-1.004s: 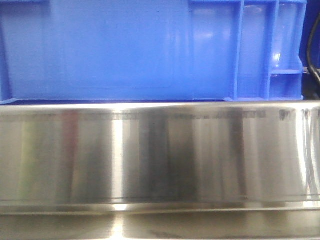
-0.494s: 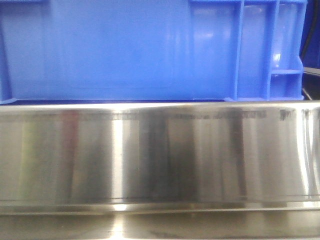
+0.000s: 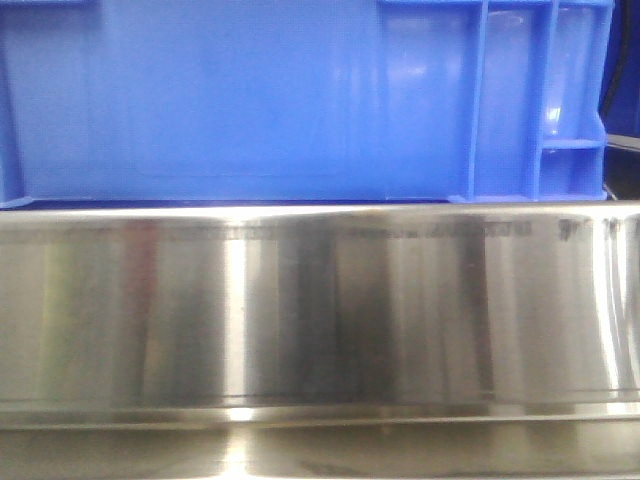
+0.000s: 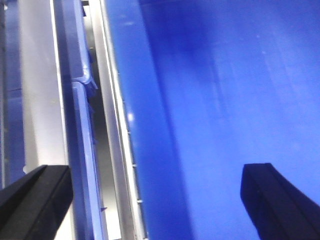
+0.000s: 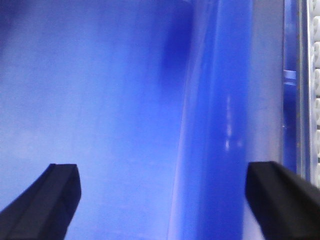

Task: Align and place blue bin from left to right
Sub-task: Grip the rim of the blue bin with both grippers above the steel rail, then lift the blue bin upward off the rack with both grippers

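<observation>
The blue bin point(image 3: 230, 100) fills the top of the front view, standing on a steel ledge, with ribbed box sections point(image 3: 520, 100) near its right corner. In the left wrist view my left gripper point(image 4: 155, 200) is open, its black fingertips point(image 4: 37, 200) far apart on either side of the bin's left wall point(image 4: 150, 150). The right gripper point(image 5: 162, 200) is open too, its fingertips point(image 5: 45, 200) set either side of the bin's right wall point(image 5: 215, 150). Nothing is pinched. Neither gripper shows in the front view.
A polished steel panel point(image 3: 320, 310) spans the lower front view. A black cable point(image 3: 622, 145) hangs at the far right. Left of the bin run a steel strip point(image 4: 37, 100) and another blue rim point(image 4: 80, 125). White rollers point(image 5: 315, 75) line the right edge.
The bin and the steel panel look the same. Only the black cable at the right edge has shifted slightly left.
</observation>
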